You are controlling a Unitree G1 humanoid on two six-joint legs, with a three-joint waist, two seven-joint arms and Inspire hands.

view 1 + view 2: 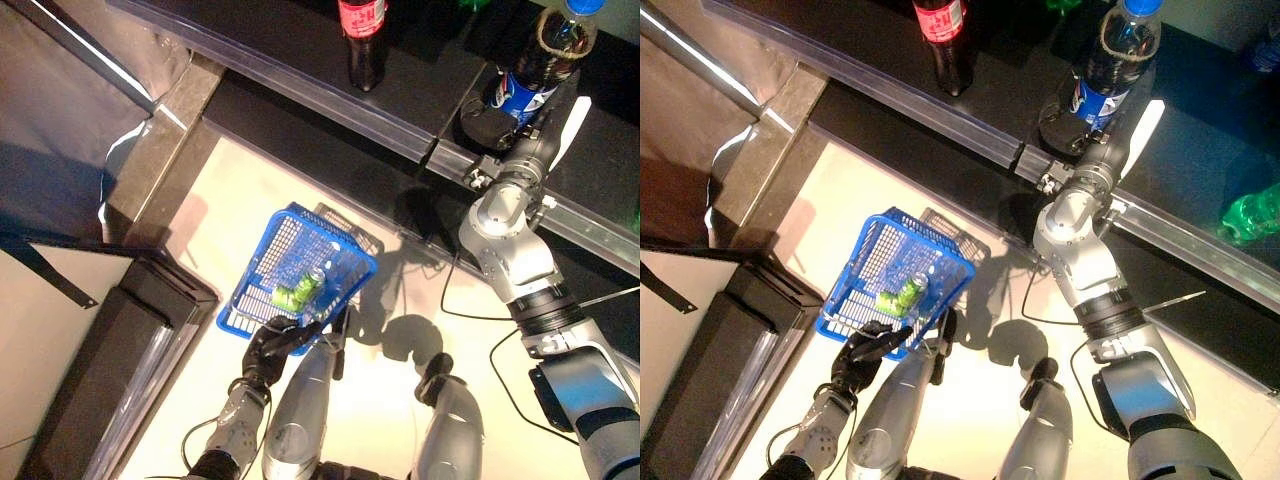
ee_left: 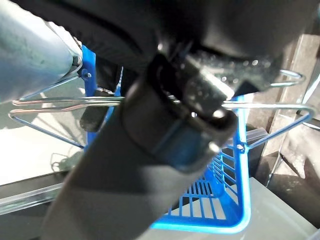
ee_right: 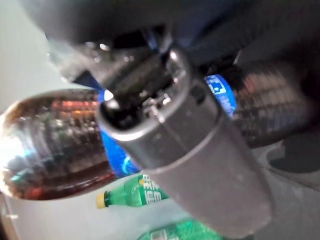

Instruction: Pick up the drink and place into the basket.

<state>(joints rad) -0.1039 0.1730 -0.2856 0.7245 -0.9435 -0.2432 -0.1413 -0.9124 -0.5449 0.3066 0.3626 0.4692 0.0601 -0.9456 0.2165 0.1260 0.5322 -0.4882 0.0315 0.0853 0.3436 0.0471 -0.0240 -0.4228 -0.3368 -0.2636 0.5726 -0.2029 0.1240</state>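
While the dark cola bottle with the blue label and blue cap (image 1: 545,62) stood upright on the black shelf (image 1: 1200,160), the right hand (image 1: 1092,150) was at its lower part. In the right wrist view the bottle filled the space just past the dark fingers (image 3: 190,150), and they were still spread, about to close round it, with the white-covered thumb standing out at the side. A second dark cola bottle with a red label (image 1: 362,35) stood upright further along the same shelf, well apart from the first one. A green plastic bottle (image 1: 1252,215) lay on the shelf on the other side of the right arm.

Lower down, the blue plastic basket with wire handles (image 1: 262,262) hung above the pale floor (image 1: 980,400). The left hand (image 1: 272,345) held it, its fingers curled round the thin metal handles. Inside the basket lay a small green can (image 1: 296,291), near the side closest to the left hand.
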